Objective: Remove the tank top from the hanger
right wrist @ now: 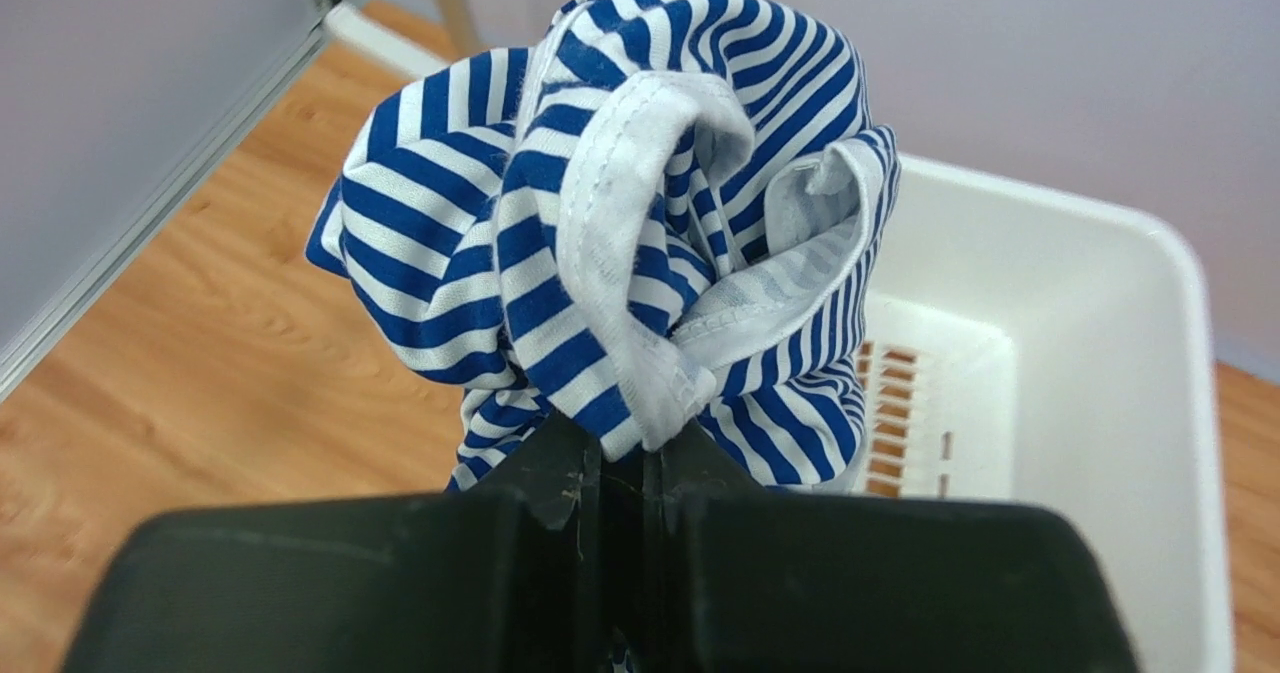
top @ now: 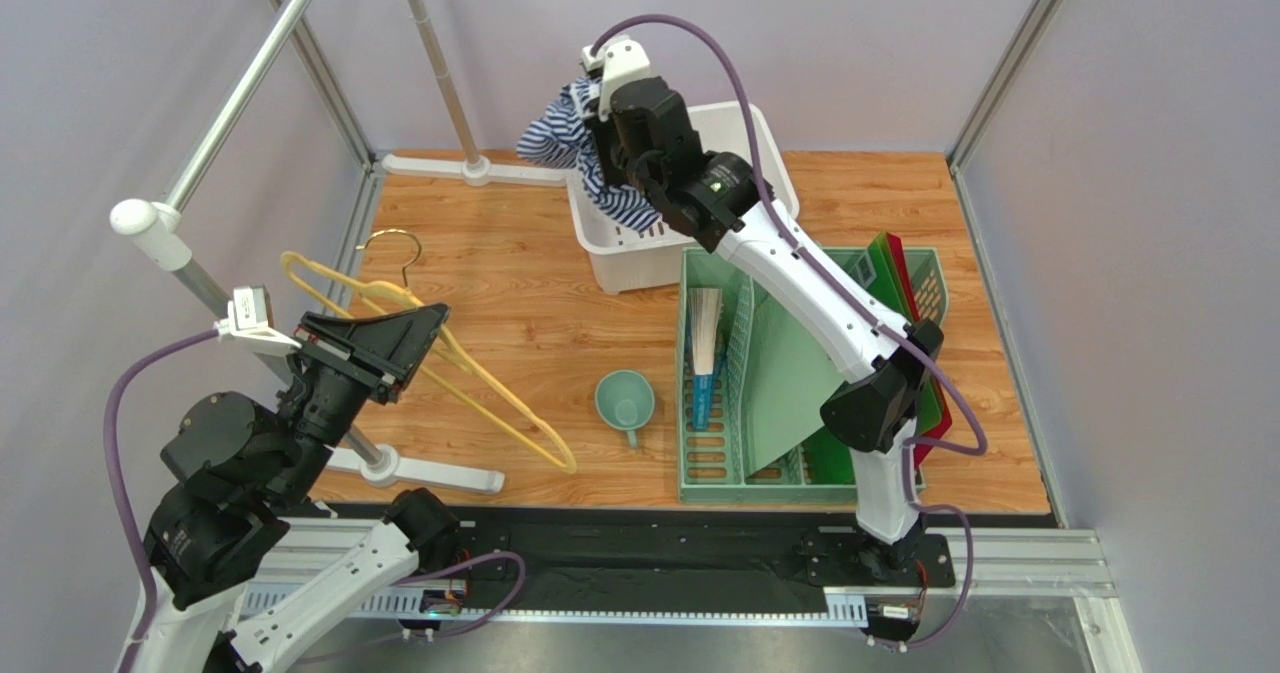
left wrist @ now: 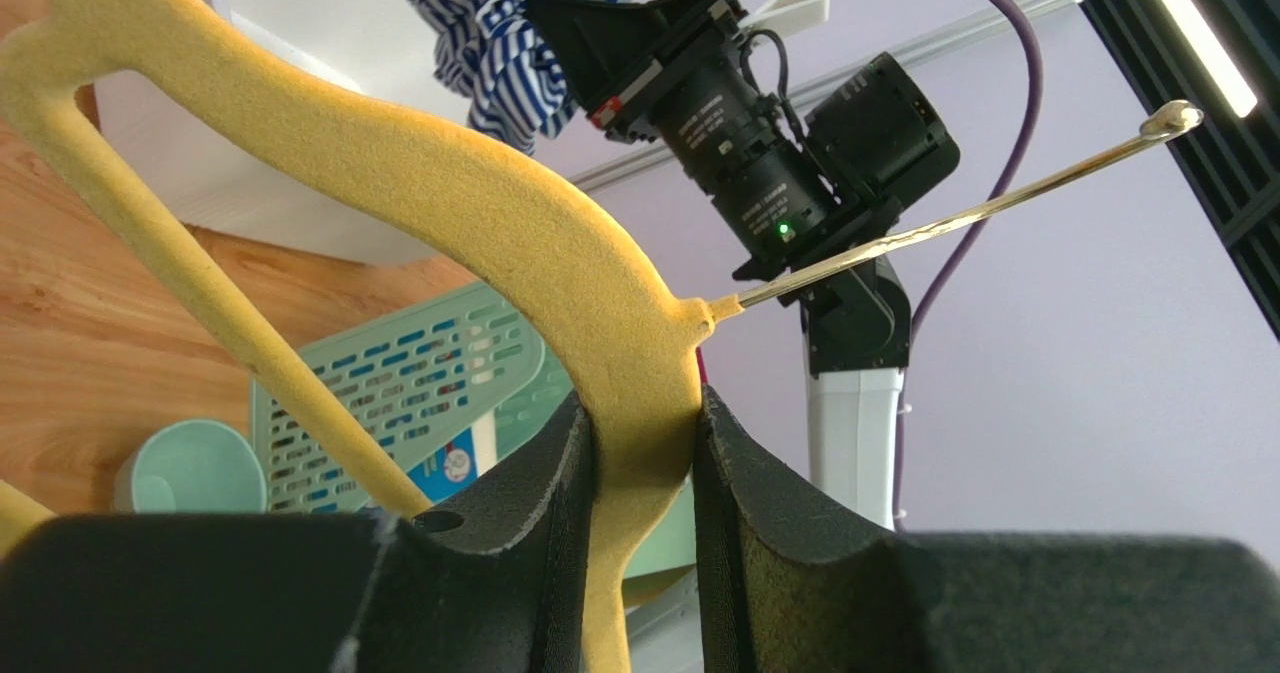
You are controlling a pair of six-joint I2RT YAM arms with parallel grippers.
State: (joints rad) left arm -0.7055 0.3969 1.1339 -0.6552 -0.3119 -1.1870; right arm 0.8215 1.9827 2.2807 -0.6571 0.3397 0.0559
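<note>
Pale wood covered the table, closed in by lilac-grey walls and a metal frame. Toward 8 o'clock in the overhead view, the left gripper was clamped on the hanger, its two black pads pressed on either side of the yellow neck, just under the root of the hook. The hanger was bare. One sloping arm ran out toward 5 o'clock and ended close to the teal cup. The other reached toward 10 o'clock, beside the pole of the grey rail. In the left wrist view the hook pointed off toward 2 o'clock, in front of the other arm's dark wrist.

At about 12 o'clock the right gripper was lifted over the near-left corner of the white basket. Its jaws were pinched tight on the tank top, nearly meeting, with a fold of striped cloth and a white-edged strap caught between them. The tank top was bunched into a loose ball at the fingertips, well apart from the hanger. Part of it drooped toward the basket's rim. From the right wrist view the bundle hung above the edge of the basket, with bare wood to its left. Whether any cloth touched the basket could not be told.

A green rack stood at 4 o'clock, touching the basket's near side, with upright boards in it.
</note>
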